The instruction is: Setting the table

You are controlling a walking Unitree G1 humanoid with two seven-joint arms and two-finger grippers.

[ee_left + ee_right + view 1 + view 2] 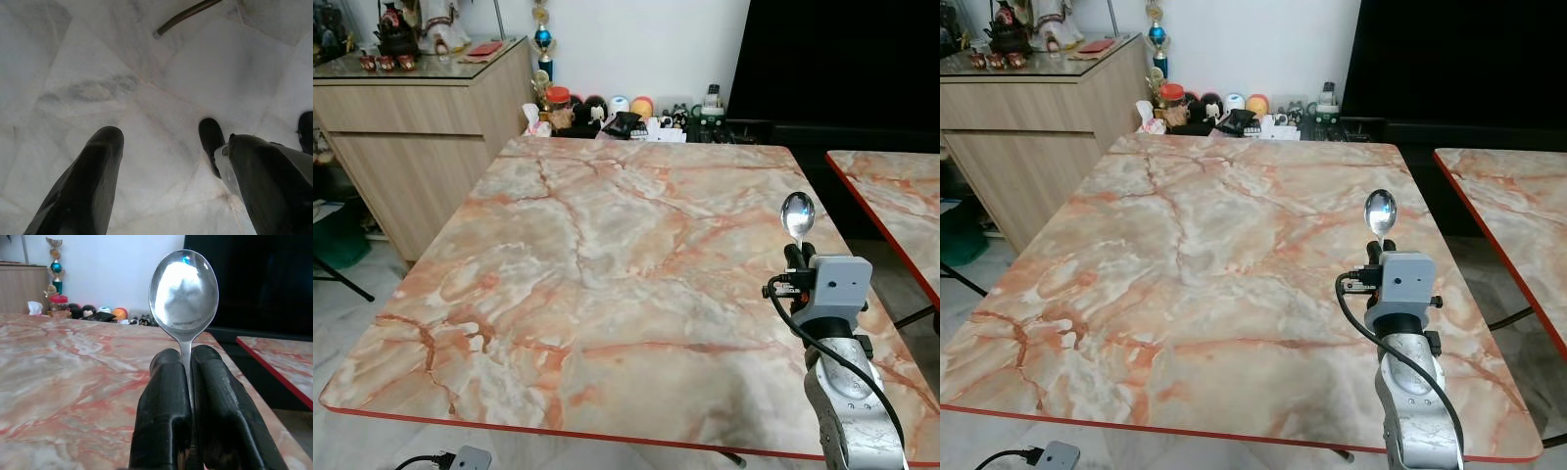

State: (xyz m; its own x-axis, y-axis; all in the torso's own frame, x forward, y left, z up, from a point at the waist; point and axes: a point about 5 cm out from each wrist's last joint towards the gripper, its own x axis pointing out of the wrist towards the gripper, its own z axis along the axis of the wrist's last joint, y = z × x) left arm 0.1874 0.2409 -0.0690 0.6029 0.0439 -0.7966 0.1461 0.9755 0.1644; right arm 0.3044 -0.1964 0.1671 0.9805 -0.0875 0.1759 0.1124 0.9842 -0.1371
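A shiny metal spoon [797, 214] stands upright with its bowl up, over the right side of the marble table [607, 255]. My right gripper [799, 257] is shut on the spoon's handle, and in the right wrist view the spoon [184, 289] rises from between the two black fingers [166, 406]. The gripper is held above the tabletop, near its right edge. My left gripper [171, 166] hangs low beside the table, open, with the pale floor between its fingers [93, 181].
A second marble table [891, 196] stands to the right across a narrow gap. A wooden sideboard [421, 117] is at the back left. Small toys and jars [607, 113] line the wall behind the table. A dark panel [842, 59] fills the back right.
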